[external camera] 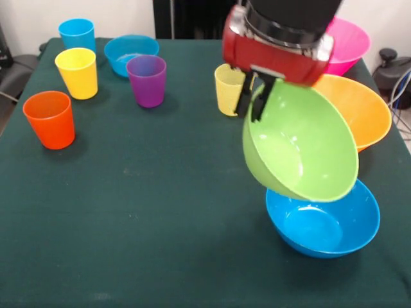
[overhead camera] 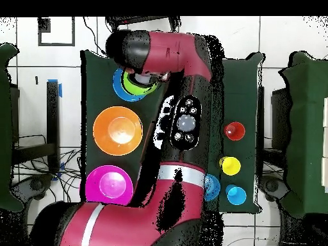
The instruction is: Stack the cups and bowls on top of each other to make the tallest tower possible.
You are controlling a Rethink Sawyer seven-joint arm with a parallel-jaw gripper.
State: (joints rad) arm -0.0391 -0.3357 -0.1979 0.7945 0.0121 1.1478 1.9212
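Note:
My gripper (external camera: 250,114) is shut on the back-left rim of the medium green bowl (external camera: 302,144), one finger inside and one outside. The bowl hangs tilted, its opening facing the camera, just above the medium blue bowl (external camera: 324,224) on the table. In the overhead view the arm covers the gripper, and the green bowl (overhead camera: 136,84) shows inside the blue bowl's rim (overhead camera: 120,90). The large orange-yellow bowl (external camera: 363,109) and the pink bowl (external camera: 352,40) stand behind. The blue (external camera: 77,33), yellow (external camera: 77,72), orange (external camera: 50,119), purple (external camera: 148,80) and pale yellow-green (external camera: 227,90) cups stand upright and apart.
A small shallow blue bowl (external camera: 131,52) sits at the back between the blue and purple cups. The table's dark green cloth (external camera: 148,212) is bare in the front left. The arm (overhead camera: 182,122) spans the table's middle in the overhead view.

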